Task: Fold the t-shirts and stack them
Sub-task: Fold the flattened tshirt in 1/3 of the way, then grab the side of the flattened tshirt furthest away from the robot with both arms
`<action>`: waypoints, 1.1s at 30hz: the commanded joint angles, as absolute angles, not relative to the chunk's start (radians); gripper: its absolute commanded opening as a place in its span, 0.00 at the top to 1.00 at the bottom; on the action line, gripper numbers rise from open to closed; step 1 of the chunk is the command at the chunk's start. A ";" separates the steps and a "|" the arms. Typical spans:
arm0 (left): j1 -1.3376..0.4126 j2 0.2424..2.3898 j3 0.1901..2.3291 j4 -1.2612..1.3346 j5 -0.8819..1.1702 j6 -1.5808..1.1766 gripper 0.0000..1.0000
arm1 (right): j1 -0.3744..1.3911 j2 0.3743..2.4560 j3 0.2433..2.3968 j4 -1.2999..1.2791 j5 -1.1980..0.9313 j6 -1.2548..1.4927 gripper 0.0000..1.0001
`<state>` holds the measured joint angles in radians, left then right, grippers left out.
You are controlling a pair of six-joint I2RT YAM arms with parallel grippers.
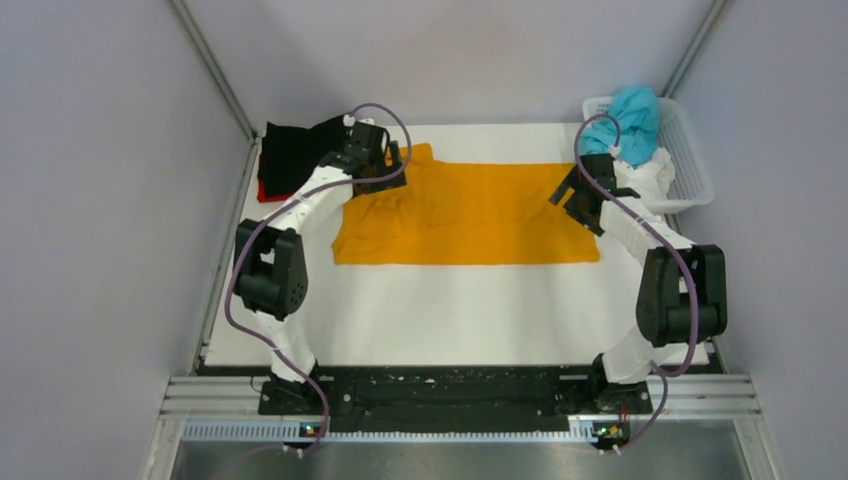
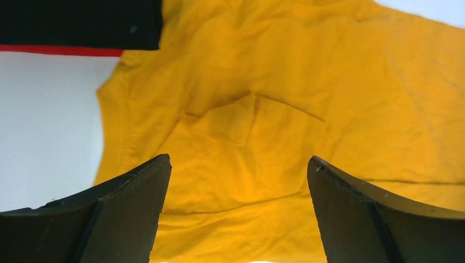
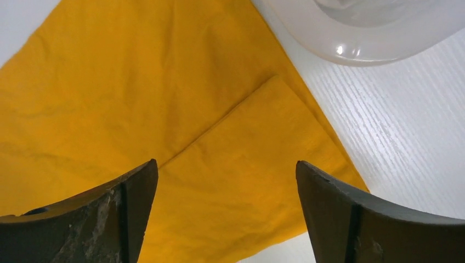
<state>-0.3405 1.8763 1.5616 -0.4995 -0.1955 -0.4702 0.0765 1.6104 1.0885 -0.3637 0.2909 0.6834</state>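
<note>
The orange t-shirt (image 1: 470, 215) lies spread and partly folded in the middle of the white table. My left gripper (image 1: 385, 170) hangs open and empty over its left end, where the cloth (image 2: 257, 109) is wrinkled. My right gripper (image 1: 572, 200) hangs open and empty over its right end, above a folded flap (image 3: 257, 159). A folded black t-shirt (image 1: 295, 150) lies on a red t-shirt (image 1: 268, 192) at the back left; both show in the left wrist view, black (image 2: 77, 22) over red (image 2: 55, 50). The teal t-shirt (image 1: 632, 120) and white t-shirt (image 1: 652, 175) sit in the basket.
A white plastic lattice basket (image 1: 692, 150) stands at the back right; its rim (image 3: 356, 33) shows in the right wrist view. Grey walls close in the table on both sides and at the back.
</note>
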 commanded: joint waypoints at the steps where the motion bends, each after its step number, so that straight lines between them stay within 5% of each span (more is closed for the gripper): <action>1: -0.343 1.787 1.475 -0.476 -0.058 -0.523 0.01 | 0.091 1.554 1.067 -0.376 0.155 0.658 0.03; 9: -0.343 1.778 1.215 -0.305 0.179 -0.605 0.01 | 0.189 1.638 0.985 -0.246 0.032 0.617 0.01; 18: -0.350 1.717 0.974 -0.241 0.175 -0.675 0.01 | 0.191 1.640 0.824 -0.265 0.057 0.629 0.01; 33: -0.719 1.214 0.532 -0.422 -0.088 -1.061 0.01 | 0.192 1.000 0.407 -0.565 0.043 0.822 0.02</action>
<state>-0.6708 1.3121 0.6193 -0.2718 -0.0162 -0.8886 0.1890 1.1080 0.4931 -0.3695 0.0776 0.7345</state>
